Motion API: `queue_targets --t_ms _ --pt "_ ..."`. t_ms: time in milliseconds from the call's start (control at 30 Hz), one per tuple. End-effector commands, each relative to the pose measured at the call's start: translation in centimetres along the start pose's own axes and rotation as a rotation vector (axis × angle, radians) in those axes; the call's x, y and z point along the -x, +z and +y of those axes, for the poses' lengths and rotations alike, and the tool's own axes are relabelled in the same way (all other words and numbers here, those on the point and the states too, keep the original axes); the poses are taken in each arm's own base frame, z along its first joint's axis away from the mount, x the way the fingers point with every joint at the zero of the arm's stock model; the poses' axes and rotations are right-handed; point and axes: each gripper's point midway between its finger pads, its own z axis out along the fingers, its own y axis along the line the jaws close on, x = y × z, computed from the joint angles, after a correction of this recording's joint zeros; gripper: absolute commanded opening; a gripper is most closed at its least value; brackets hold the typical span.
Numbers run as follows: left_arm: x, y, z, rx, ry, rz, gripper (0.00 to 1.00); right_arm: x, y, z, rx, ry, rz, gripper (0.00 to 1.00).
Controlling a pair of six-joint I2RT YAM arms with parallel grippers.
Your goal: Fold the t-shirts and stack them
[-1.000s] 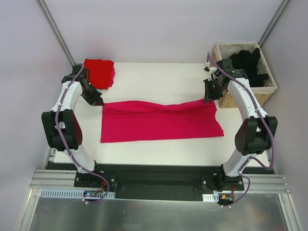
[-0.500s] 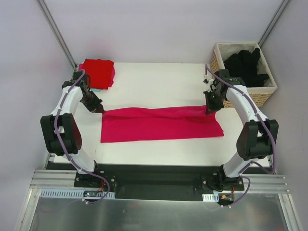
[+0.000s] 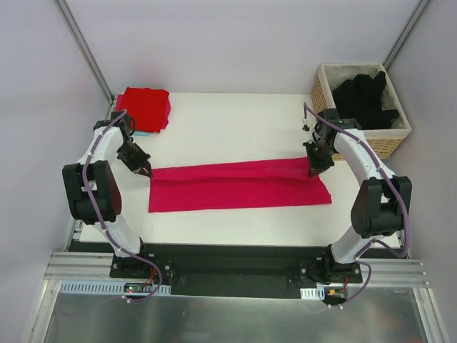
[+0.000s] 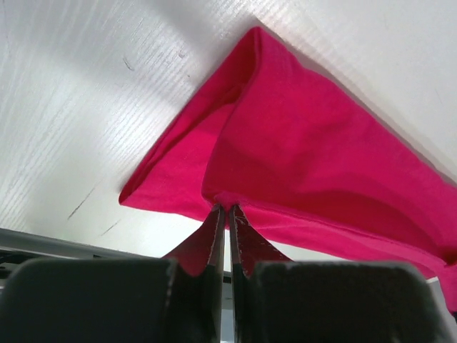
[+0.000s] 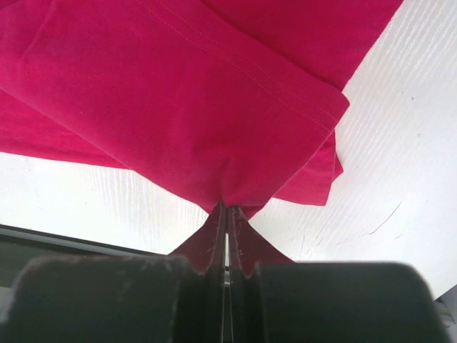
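Two arms pinch one long magenta-pink cloth t-shirt [image 3: 239,186], which lies folded lengthwise into a flat band across the near half of the white table [image 3: 235,125]. At the band's far left corner, the left gripper [image 3: 147,171] has its jaws pressed together on a raised fold of the fabric. The left wrist view shows the cloth caught between the dark fingertips [image 4: 208,243]. The right gripper [image 3: 314,170] pinches the far right corner in the same way, its jaws closed on a gathered peak of cloth with a stitched hem running just beside it. A folded bright red t-shirt [image 3: 146,107] sits at the table's far left corner, well apart from the band. Several black t-shirts [image 3: 364,94] are heaped in the woven wicker basket [image 3: 397,136] just beyond the table's far right corner.
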Motion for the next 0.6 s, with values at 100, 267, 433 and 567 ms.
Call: queue_targets --t_ms 100,267,433,567 --pt "0.8 0.7 -0.4 0.016 -0.041 0.045 0.00 -2.1 0.1 -0.8 -0.051 0.006 0.070 0.01" --pt "1.2 0.3 -0.4 0.013 -0.027 0.015 0.00 -2.6 -0.3 -0.6 -0.047 0.005 0.075 0.01" --pt "0.8 0.4 -0.2 0.012 -0.021 0.027 0.00 -2.8 -1.3 -0.3 -0.043 0.004 0.058 0.01" --pt "1.1 -0.2 -0.3 0.005 -0.017 0.001 0.00 -3.0 -1.9 0.0 -0.037 0.005 0.049 0.01"
